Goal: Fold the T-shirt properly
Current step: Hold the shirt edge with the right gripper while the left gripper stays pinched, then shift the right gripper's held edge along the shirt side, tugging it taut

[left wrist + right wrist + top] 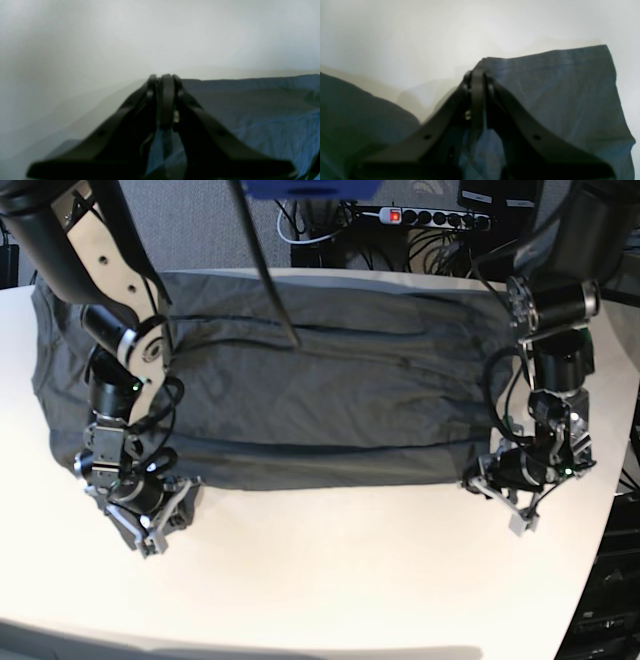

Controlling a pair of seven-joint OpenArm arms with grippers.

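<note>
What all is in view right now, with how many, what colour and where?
dark grey thin-fabric T-shirt: one, dark grey, spread across the table, partly folded along its near edge.
white table: one, white, under the shirt.
power strip: one, dark with a red switch, behind the table among black cables.
right pincer: one, black, shut on the shirt's edge, left in the base view.
left pincer: one, black, shut on the shirt's edge, right in the base view.

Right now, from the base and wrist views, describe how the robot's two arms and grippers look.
Both arms are black-jointed with pale grey link plates and loose black cables. The left gripper and right gripper are matte black, each with two curved, tapering fingers pierced by small round holes and grey edge plates.
</note>
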